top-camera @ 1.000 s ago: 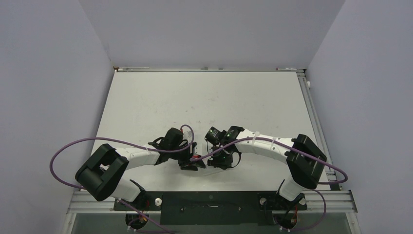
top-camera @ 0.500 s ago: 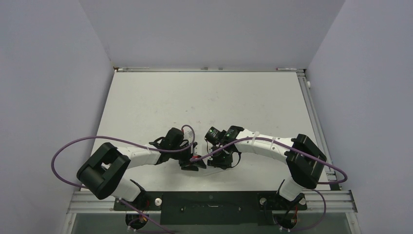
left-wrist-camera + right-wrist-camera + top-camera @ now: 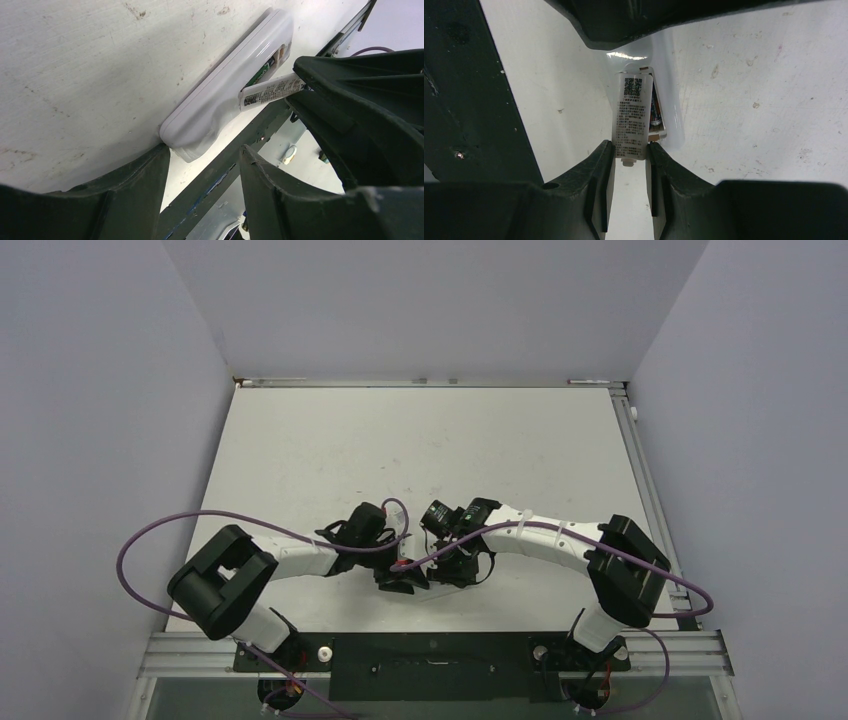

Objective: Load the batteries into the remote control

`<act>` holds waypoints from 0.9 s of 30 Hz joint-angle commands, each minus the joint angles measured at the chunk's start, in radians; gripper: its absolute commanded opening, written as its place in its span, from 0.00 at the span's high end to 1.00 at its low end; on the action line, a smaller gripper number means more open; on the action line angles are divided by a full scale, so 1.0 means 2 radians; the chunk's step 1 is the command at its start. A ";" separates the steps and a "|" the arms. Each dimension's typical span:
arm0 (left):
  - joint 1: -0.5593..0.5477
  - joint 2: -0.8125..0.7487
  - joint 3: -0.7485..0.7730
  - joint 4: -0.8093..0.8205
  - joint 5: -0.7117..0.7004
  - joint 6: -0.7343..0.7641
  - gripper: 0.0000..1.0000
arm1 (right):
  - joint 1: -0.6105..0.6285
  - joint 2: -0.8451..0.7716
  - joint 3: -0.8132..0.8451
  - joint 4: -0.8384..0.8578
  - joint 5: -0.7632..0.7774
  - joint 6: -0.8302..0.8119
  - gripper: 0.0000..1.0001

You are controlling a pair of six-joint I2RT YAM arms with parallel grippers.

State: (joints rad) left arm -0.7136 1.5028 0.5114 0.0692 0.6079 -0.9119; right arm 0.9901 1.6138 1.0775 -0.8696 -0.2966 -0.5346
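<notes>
The white remote control (image 3: 220, 95) lies back-up on the table, its recess open at the far end. One dark battery (image 3: 263, 75) sits in the recess and also shows in the right wrist view (image 3: 655, 114); a second is hidden. My right gripper (image 3: 630, 150) is shut on a white labelled battery cover (image 3: 630, 120) and holds it tilted over the recess. My left gripper (image 3: 202, 152) is open at the remote's near end, one finger (image 3: 150, 170) touching it. In the top view both grippers meet, left (image 3: 398, 580) and right (image 3: 445, 568), hiding the remote.
The table's near edge and its dark metal rail (image 3: 235, 160) run just in front of the remote. The purple cables (image 3: 200, 525) loop over both arms. The white table (image 3: 420, 450) stretches away to the back wall.
My left arm has shifted slightly right, bringing its gripper closer against the right gripper. The right gripper has stayed in place.
</notes>
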 commanded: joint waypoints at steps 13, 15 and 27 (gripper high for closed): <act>-0.006 0.030 0.031 0.006 -0.020 0.009 0.50 | 0.007 -0.018 -0.003 0.008 -0.015 -0.007 0.91; -0.006 0.032 0.036 0.004 -0.021 0.011 0.50 | 0.007 -0.018 -0.004 0.009 -0.016 -0.006 0.91; -0.006 0.039 0.055 -0.009 -0.022 0.018 0.51 | 0.006 -0.019 -0.007 0.014 -0.014 0.002 0.91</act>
State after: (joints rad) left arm -0.7147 1.5635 0.5865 0.0399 0.5983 -0.9031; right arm 0.9901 1.6119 1.0649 -0.8886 -0.2962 -0.5365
